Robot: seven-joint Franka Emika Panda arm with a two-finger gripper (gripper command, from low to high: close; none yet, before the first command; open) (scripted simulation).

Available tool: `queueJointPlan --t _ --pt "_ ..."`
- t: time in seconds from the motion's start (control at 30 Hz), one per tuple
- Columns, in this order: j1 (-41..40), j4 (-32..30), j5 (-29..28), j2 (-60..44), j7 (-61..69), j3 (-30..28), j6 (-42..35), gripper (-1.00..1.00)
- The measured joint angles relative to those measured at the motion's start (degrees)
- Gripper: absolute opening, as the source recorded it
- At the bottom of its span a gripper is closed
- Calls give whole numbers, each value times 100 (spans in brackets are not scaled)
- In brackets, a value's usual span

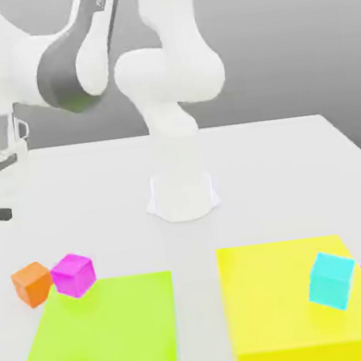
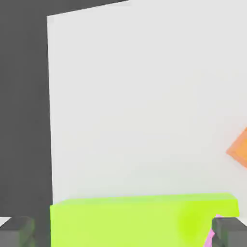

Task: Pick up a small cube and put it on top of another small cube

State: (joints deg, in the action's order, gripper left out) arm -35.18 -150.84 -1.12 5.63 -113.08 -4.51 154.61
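White tabletop (image 1: pixel 278 172) stretching under grey backdrop; orange cube (image 1: pixel 32 283) sitting on bare table just beside magenta cube (image 1: pixel 73 274), near green mat (image 1: pixel 99 337) corner. Looking light, rigid, smooth-faced — likely best pinching across two opposite flat sides, clear of magenta neighbour. Gripper (image 2: pixel 124 231) hanging with fingers (image 2: pixel 17 230) spread wide apart — holding nothing, touching nothing

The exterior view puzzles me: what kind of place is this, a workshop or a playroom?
Most likely a simulated robot test bench, not a real room. A white robot arm stands on a plain white table against a blank grey backdrop, with flat green and yellow mats and small colored cubes, such as the orange cube.
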Motion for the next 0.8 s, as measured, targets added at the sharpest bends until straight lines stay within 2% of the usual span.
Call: queueJointPlan --t 0.2,0.4,0.43,0.63,0.8 --pt "-587 -424 258 -911 -1299 -339 517 0" --pt "-840 -299 768 -2109 -1153 -12 1455 0" --pt "-898 -269 819 -2279 -1113 57 1597 -100" --pt "-930 -254 838 -2363 -1099 93 1682 -100" --pt "-772 -392 532 -1610 -1332 -135 1064 -100"
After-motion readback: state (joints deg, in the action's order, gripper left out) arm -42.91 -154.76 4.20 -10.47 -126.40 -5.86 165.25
